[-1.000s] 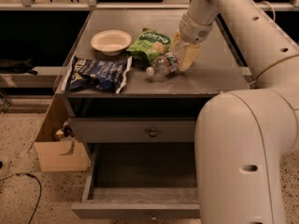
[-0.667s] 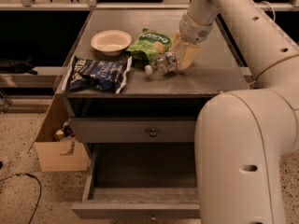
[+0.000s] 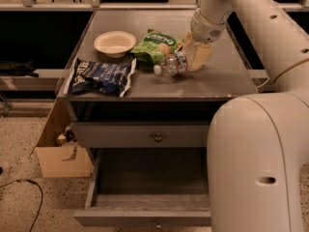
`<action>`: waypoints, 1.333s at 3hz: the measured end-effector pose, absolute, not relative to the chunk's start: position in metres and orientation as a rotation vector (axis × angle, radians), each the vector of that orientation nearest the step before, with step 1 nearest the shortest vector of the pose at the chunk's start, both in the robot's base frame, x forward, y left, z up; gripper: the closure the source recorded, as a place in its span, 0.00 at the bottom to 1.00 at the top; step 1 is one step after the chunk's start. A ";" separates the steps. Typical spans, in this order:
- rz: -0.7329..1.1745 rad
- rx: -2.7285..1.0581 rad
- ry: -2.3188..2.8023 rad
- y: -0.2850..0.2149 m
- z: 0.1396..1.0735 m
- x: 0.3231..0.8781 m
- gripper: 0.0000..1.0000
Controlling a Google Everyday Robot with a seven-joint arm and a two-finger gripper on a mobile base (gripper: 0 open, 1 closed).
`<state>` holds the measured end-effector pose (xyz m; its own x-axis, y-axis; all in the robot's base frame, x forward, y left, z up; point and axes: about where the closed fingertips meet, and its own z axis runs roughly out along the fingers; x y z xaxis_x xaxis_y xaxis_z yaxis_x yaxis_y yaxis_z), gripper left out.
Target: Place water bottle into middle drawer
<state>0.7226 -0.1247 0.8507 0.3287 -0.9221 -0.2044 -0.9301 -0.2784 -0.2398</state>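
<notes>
The blue snack bag (image 3: 100,76) and bowl (image 3: 115,43) sit undisturbed. Below, the middle drawer (image 3: 149,175) stands pulled out, bare. Beside the green bag (image 3: 155,42), the water bottle (image 3: 172,65) has risen slightly off the counter (image 3: 222,77), its base pinched in the gripper (image 3: 191,58). The lift looks to have begun.

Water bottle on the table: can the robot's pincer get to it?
Probably yes. The pincer is right at the base of the water bottle, with nothing between them. The green chip bag lies behind, not in the way.
</notes>
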 end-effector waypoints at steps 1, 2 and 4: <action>0.019 -2.246 1.687 -0.141 0.864 0.711 1.00; -0.014 -2.183 1.713 -0.155 0.898 0.683 1.00; -0.033 -2.047 1.730 -0.162 0.933 0.601 1.00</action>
<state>0.6013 -0.1622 0.9330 0.2099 -0.9399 -0.2692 -0.9290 -0.1058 -0.3547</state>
